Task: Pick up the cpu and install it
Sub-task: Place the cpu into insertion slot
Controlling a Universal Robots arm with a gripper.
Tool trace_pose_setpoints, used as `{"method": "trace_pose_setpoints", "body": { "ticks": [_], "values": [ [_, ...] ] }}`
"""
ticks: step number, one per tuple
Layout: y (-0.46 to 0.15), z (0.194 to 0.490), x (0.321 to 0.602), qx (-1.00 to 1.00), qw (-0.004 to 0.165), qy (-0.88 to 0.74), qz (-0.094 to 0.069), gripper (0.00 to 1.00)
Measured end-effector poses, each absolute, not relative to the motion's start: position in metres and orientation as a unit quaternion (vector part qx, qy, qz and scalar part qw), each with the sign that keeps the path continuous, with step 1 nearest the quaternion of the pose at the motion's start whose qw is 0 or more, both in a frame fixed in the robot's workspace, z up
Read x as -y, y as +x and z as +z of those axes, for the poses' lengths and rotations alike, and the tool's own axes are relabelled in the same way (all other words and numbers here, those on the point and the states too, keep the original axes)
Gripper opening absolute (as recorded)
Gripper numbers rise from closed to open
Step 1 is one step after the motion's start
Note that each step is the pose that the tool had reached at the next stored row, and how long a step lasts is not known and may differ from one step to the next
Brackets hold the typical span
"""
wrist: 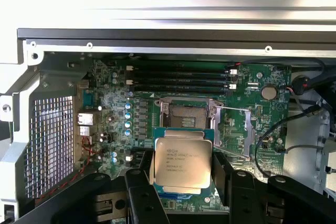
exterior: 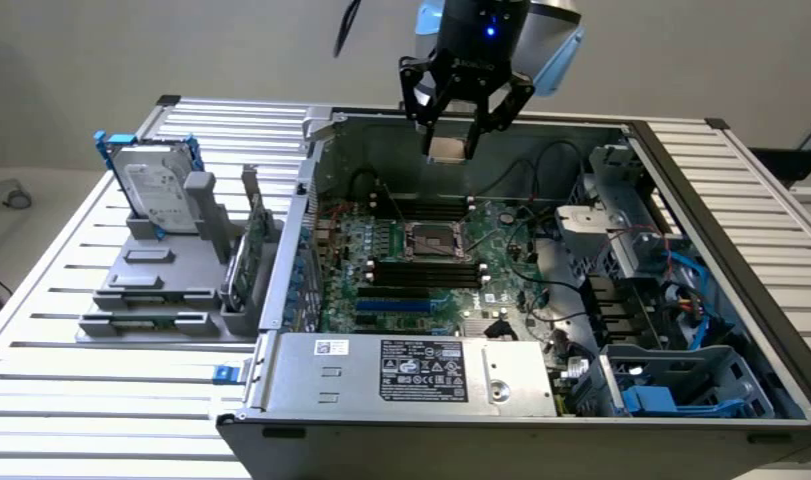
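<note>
Gripper (exterior: pixel 455 138) grasping the cpu (exterior: pixel 447 150) over the open computer case (exterior: pixel 512 445)
Its jaws clamp the chip's edges, high above the motherboard (exterior: pixel 501 232) and apart from the open socket (exterior: pixel 432 240).

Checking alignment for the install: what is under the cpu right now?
The cpu, clamped in the gripper, hangs over the motherboard. The open socket shows past its edge; the board directly beneath it is covered.
</note>
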State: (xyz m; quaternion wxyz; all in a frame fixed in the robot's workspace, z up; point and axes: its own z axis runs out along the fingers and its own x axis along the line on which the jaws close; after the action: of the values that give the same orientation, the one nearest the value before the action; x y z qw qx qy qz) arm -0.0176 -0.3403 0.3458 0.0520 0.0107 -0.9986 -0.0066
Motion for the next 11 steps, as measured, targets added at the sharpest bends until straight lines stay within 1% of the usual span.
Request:
{"method": "trace_pose_setpoints", "body": {
  "ticks": [11],
  "values": [
    [-0.0177, 0.3433, 0.3404, 0.996, 0.051, -0.066, -0.011, 0.54]
  ]
}}
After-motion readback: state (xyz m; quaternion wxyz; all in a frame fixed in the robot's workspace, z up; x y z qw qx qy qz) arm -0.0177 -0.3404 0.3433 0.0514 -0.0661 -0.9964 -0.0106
